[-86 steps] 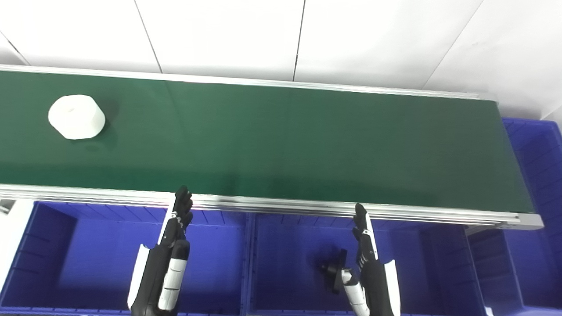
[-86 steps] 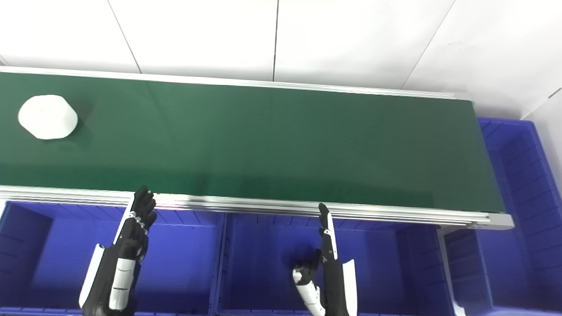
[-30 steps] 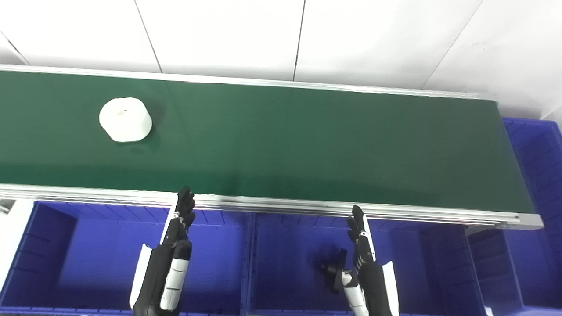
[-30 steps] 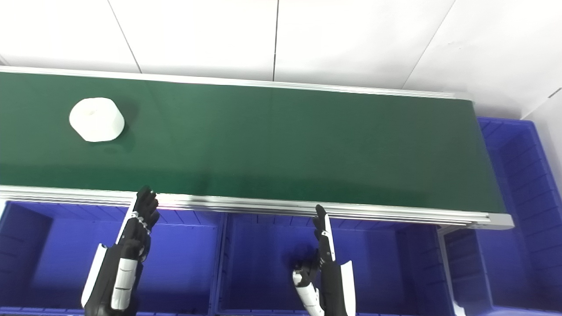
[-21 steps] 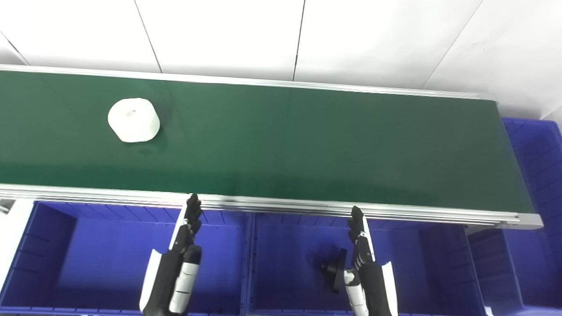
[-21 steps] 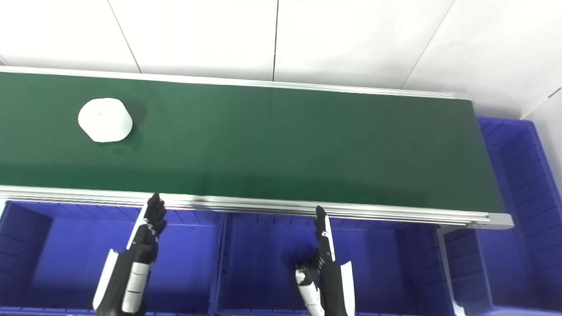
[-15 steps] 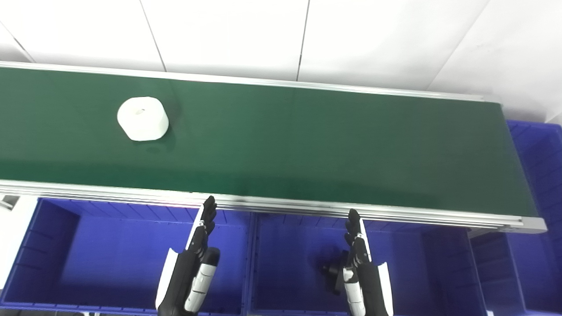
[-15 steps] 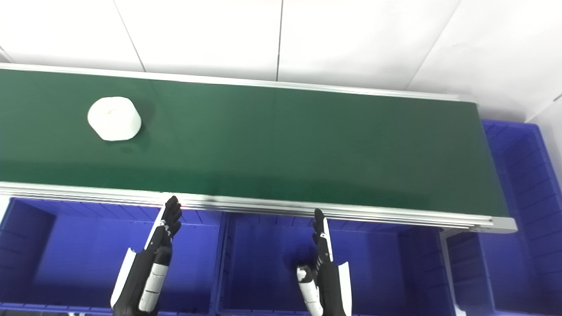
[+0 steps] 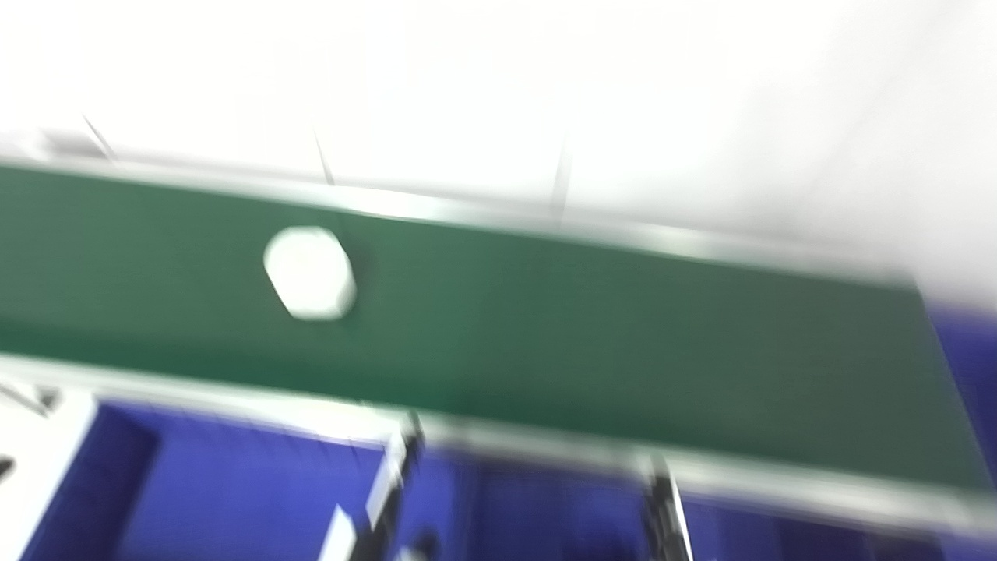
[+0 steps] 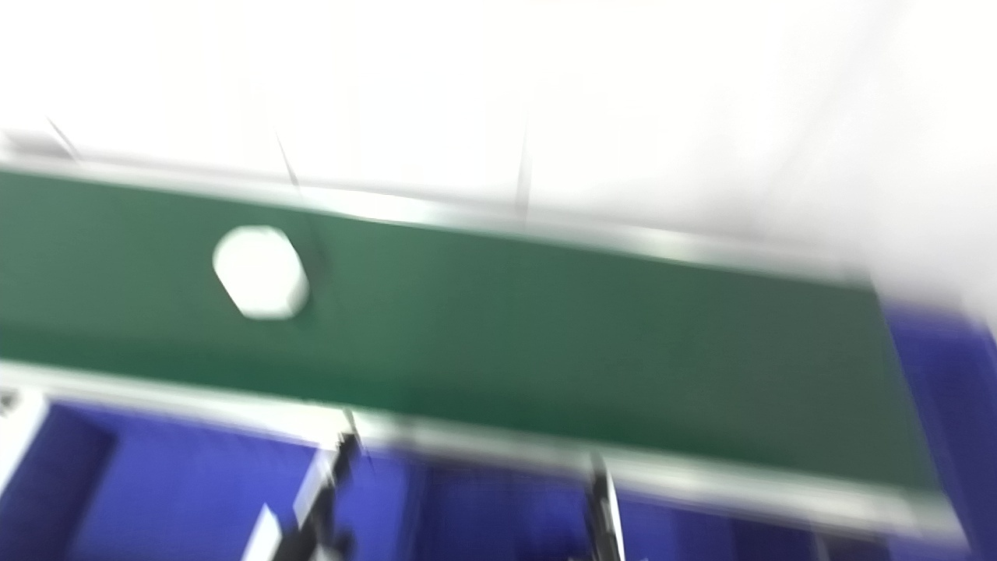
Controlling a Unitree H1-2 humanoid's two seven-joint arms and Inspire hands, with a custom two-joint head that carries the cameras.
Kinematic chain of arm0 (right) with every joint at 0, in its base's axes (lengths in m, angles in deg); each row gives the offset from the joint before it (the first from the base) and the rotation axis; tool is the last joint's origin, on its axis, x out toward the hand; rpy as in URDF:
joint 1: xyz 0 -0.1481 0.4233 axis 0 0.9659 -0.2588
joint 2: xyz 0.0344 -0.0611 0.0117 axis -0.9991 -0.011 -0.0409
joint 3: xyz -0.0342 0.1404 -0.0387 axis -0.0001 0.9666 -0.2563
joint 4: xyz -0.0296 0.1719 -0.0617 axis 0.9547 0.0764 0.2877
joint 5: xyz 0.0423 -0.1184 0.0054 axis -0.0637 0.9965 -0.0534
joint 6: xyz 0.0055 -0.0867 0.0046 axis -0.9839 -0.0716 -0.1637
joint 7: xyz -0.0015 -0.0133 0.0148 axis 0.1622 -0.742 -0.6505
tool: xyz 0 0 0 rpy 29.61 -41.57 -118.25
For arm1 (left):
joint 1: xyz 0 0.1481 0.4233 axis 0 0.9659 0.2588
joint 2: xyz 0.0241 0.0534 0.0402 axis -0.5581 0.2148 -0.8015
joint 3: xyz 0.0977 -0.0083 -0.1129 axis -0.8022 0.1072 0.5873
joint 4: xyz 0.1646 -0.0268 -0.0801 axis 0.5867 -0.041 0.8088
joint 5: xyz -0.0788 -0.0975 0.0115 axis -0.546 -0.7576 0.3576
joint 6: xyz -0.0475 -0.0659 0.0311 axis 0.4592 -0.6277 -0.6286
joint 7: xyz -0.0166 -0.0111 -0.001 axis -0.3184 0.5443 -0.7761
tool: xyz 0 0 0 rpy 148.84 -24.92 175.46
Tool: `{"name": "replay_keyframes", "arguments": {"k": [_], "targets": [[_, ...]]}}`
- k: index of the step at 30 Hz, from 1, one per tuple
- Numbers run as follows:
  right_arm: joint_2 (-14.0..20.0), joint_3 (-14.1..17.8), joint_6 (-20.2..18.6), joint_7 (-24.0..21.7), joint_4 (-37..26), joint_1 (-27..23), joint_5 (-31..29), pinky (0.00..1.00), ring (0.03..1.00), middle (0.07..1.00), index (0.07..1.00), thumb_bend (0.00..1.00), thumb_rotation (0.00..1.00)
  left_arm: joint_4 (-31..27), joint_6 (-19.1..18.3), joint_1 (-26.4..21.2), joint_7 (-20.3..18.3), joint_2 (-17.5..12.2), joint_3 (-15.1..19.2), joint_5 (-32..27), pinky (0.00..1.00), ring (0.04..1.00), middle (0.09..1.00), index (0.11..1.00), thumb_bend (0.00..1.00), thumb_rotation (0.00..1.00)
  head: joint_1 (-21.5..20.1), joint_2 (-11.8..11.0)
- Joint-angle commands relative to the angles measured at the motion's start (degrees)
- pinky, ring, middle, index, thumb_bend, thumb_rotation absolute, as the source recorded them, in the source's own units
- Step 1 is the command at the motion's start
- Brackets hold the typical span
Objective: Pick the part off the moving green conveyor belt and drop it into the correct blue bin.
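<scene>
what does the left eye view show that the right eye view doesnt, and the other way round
Both views are badly blurred. Only the left eye view shows a wide stretch of the white surface at the lower left, with a dark mark at the picture's edge. Only the right eye view shows much of the end bin past the belt's right end. Both show the white part on the green belt and the left hand and right hand low over the near blue bins, too smeared to tell open from shut.
</scene>
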Motion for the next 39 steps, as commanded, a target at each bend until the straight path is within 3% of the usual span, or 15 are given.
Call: {"name": "replay_keyframes", "arguments": {"k": [1, 8, 11, 13, 14, 16, 18, 20, 23, 24, 26, 27, 32, 34, 39], "targets": [[0.1, -0.58, 3.42, -0.09, -0.42, 0.08, -0.35, 1.0, 1.0, 1.0, 1.0, 0.78, 1.0, -1.78, 0.86, 0.1, 0.98, 0.82, -0.43, 0.89, 1.0, 1.0, 1.0, 1.0, 0.53, 1.0, 0.1, 0.07], [0.69, -0.99, 3.43, -0.77, -1.46, 0.79, -0.63, 1.0, 1.0, 1.0, 1.0, 0.84, 1.0, -2.69, 2.39, 0.97, 1.14, 1.09, -1.09, 0.2, 0.97, 0.992, 1.0, 1.0, 0.53, 1.0, 0.72, 0.72], [0.57, -1.17, 3.43, -1.22, -1.77, 1.01, -0.76, 1.0, 1.0, 1.0, 1.0, 0.84, 1.0, -3.2, 5.77, 0.22, 2.59, 1.26, -0.93, 0.88, 0.93, 0.949, 0.994, 1.0, 0.56, 1.0, 0.87, 1.82], [0.08, -1.28, 3.42, -1.14, -2.13, 1.17, -0.36, 1.0, 1.0, 1.0, 1.0, 0.81, 1.0, -4.79, 7.07, -1.32, 4.03, 0.56, -1.21, 0.12, 0.9, 0.934, 0.99, 1.0, 0.62, 0.91, 0.91, 3.06], [-0.18, -1.33, 3.42, -1.11, -2.43, 1.31, -0.06, 1.0, 1.0, 1.0, 1.0, 0.8, 1.0, -5.88, 7.32, -2.2, 4.71, 0.01, -1.46, -0.5, 0.9, 0.936, 0.976, 1.0, 0.68, 0.72, 0.91, 3.27], [-0.54, -1.6, 3.38, -1.15, -3.26, 1.64, 0.48, 1.0, 1.0, 1.0, 1.0, 0.78, 1.0, -9.38, 7.38, -5.4, 7.76, -0.14, -1.32, -0.28, 0.82, 0.883, 0.906, 0.977, 0.8, 0.51, 0.93, 4.51], [-1.0, -1.68, 3.3, -1.39, -4.14, 2.05, 0.6, 1.0, 1.0, 1.0, 1.0, 0.77, 1.0, -12.25, 7.36, -8.78, 8.91, 0.26, 0.31, 1.34, 0.73, 0.832, 0.848, 0.927, 0.88, 0.43, 1.09, 5.67], [-1.16, -1.68, 3.11, -1.95, -4.64, 2.19, -0.07, 1.0, 1.0, 1.0, 1.0, 0.77, 1.0, -15.65, 4.61, -12.59, 6.66, -0.14, 2.91, 2.12, 0.69, 0.803, 0.822, 0.873, 0.94, 0.36, 1.74, 6.35], [-1.2, -1.43, 2.28, -2.71, -5.13, 1.94, -0.77, 1.0, 1.0, 1.0, 1.0, 0.78, 1.0, -19.41, -2.3, -21.47, 1.74, -3.41, 8.44, 9.1, 0.64, 0.805, 0.85, 0.873, 0.97, 0.39, 2.71, 7.24], [-1.28, -1.31, 2.12, -2.95, -5.19, 1.86, -0.96, 1.0, 1.0, 1.0, 1.0, 0.78, 0.99, -19.6, -3.6, -24.1, 0.56, -4.36, 9.92, 10.6, 0.61, 0.82, 0.867, 0.822, 0.99, 0.41, 2.73, 7.31], [-1.65, -1.12, 2.0, -3.19, -5.33, 1.71, -0.9, 1.0, 1.0, 1.0, 1.0, 0.78, 0.99, -19.09, -7.5, -30.27, -3.96, -8.13, 12.4, 12.3, 0.67, 0.882, 0.925, 0.805, 1.0, 0.4, 2.73, 7.78], [-1.76, -1.05, 2.09, -3.32, -5.33, 1.6, -0.79, 1.0, 1.0, 1.0, 1.0, 0.77, 0.99, -19.0, -9.72, -32.96, -6.59, -10.02, 13.22, 13.93, 0.78, 0.931, 0.961, 0.822, 1.0, 0.37, 2.54, 8.2], [-1.9, -0.74, 1.9, -4.01, -5.79, 1.57, -0.85, 1.0, 1.0, 1.0, 1.0, 0.75, 1.0, -18.76, -15.19, -40.36, -14.53, -15.89, 13.41, 20.82, 0.99, 0.963, 0.979, 0.93, 1.0, 0.25, 2.82, 9.34], [-1.98, -0.67, 1.48, -4.16, -6.24, 1.73, -0.83, 1.0, 1.0, 1.0, 1.0, 0.75, 1.0, -18.0, -16.24, -42.2, -16.4, -17.18, 13.17, 22.97, 1.0, 0.953, 0.969, 0.965, 1.0, 0.2, 2.96, 9.56], [-2.57, -0.56, 1.35, -4.5, -6.74, 1.84, -0.65, 1.0, 1.0, 1.0, 1.0, 0.75, 1.0, -13.43, -16.47, -47.27, -18.98, -19.83, 12.99, 26.77, 1.0, 0.955, 0.978, 1.0, 1.0, 0.21, 3.23, 10.13]]}}
